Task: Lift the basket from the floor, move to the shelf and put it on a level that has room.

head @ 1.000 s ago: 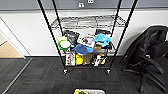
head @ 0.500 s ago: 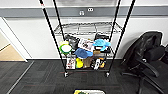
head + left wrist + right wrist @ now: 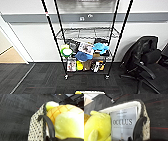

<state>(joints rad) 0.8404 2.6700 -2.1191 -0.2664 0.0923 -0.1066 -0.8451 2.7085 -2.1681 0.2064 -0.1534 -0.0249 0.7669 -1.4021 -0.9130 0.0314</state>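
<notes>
The shelf, a tall black wire rack, stands straight ahead against the white wall. Its level, the second tier from the top, is a bare wire grid. The two tiers below it are packed with items. The basket peeks in at the bottom edge of the head view. Up close, its speckled woven wall hangs above the floor. My left gripper is hooked over its rim, one dark finger outside. My right gripper clamps the opposite rim.
Yellow plush toys and a grey Oculus box fill the basket. A black office chair stands right of the rack. At the left, a doorway opens onto a tan floor. Dark carpet lies between me and the rack.
The whole head picture has shifted: the rack now sits lower. The basket stays at the bottom edge.
</notes>
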